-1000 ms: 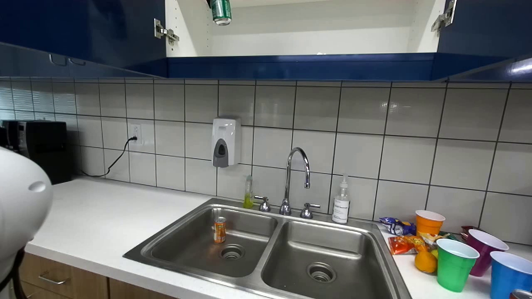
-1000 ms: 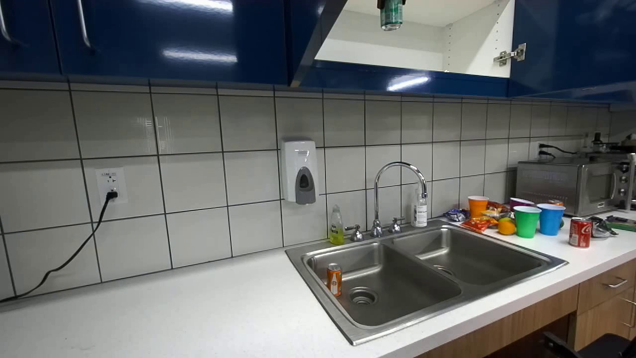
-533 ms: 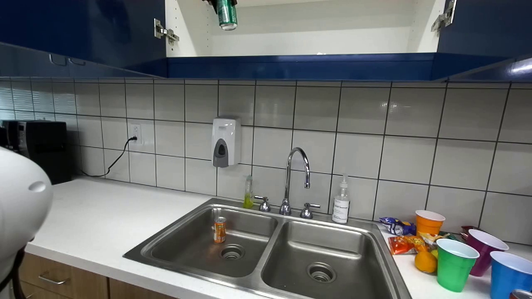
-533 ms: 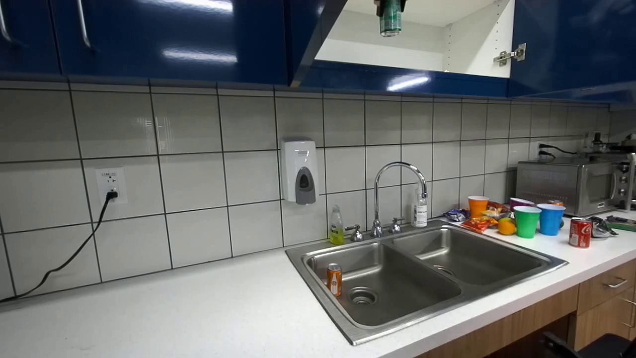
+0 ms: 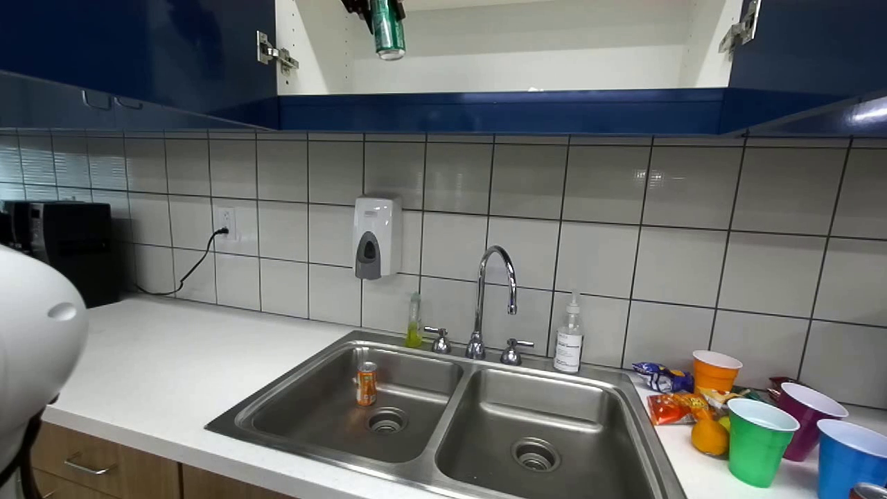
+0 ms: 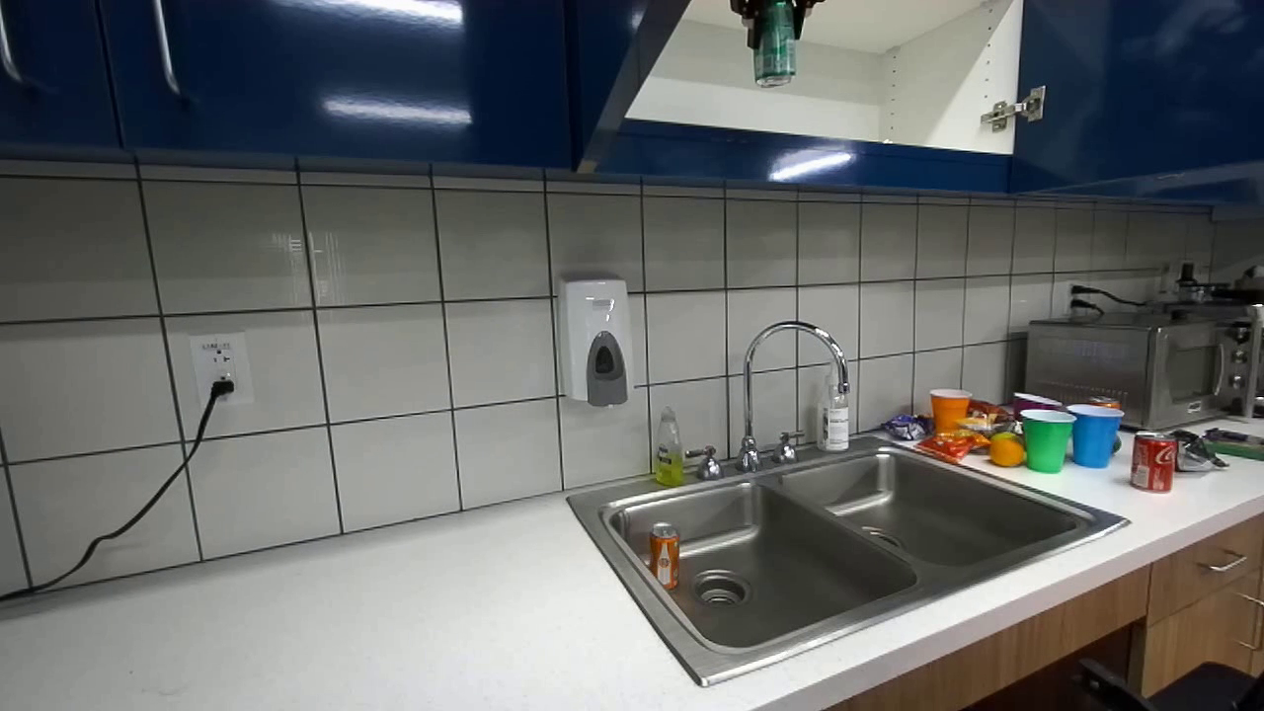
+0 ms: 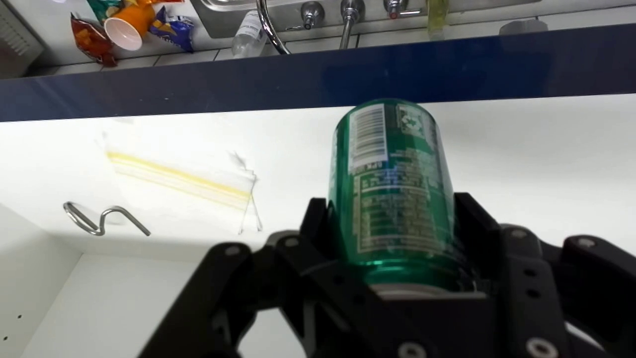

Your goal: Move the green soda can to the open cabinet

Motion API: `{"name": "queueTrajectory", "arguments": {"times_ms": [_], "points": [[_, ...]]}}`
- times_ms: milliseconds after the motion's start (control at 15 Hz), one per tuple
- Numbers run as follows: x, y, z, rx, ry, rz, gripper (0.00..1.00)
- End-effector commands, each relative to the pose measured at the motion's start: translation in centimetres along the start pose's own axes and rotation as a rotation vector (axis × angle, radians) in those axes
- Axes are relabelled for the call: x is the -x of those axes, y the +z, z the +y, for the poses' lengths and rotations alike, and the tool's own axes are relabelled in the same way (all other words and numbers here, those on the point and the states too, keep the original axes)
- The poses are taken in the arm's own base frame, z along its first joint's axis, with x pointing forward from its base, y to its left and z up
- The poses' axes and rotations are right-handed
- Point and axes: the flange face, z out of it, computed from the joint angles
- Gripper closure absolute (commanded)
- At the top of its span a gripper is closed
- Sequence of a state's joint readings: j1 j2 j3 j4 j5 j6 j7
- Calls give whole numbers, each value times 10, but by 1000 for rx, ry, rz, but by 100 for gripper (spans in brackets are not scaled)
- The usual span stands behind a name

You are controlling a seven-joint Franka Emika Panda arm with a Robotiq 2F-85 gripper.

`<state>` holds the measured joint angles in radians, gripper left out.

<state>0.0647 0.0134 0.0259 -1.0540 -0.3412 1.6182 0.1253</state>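
1. Appearance: the green soda can (image 7: 392,184) is a small, glossy metal cylinder; in the wrist view a white barcode panel (image 7: 367,134) sits near its far end, a pale recycling mark (image 7: 411,119) beside it; blocks of fine pale print follow, too small to read; in both exterior views a silvery end faces down.
2. Attitude: close to upright in both exterior views; a slight lean shows.
3. Gripper (image 7: 392,214): pinching the green soda can; its dark fingers (image 7: 316,219) press on opposite sides of the body.
4. Position: held up at the opening of the cabinet (image 5: 527,66), against its white interior; the lower end shows higher than the blue bottom edge (image 5: 499,111) in both exterior views; in the wrist view the far end overlaps that edge; how far inside it is cannot be told.
5. Against one second earlier: the can is lower in both exterior views; in an exterior view it is also farther from the hinge (image 5: 277,55); more of the gripper shows.
6. Unchanged over that second: the orange can (image 5: 366,384), upright in the sink (image 5: 449,416); the green cup (image 5: 762,443) on the worktop (image 5: 173,360).
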Motion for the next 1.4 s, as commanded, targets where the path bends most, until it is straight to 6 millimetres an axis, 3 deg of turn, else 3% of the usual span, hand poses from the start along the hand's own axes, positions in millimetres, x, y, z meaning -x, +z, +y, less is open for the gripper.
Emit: {"name": "queueTrajectory", "arguments": {"times_ms": [0, 1333], "points": [[-11, 1, 6, 14, -13, 30, 60], [-36, 49, 17, 37, 29, 38, 60]]}}
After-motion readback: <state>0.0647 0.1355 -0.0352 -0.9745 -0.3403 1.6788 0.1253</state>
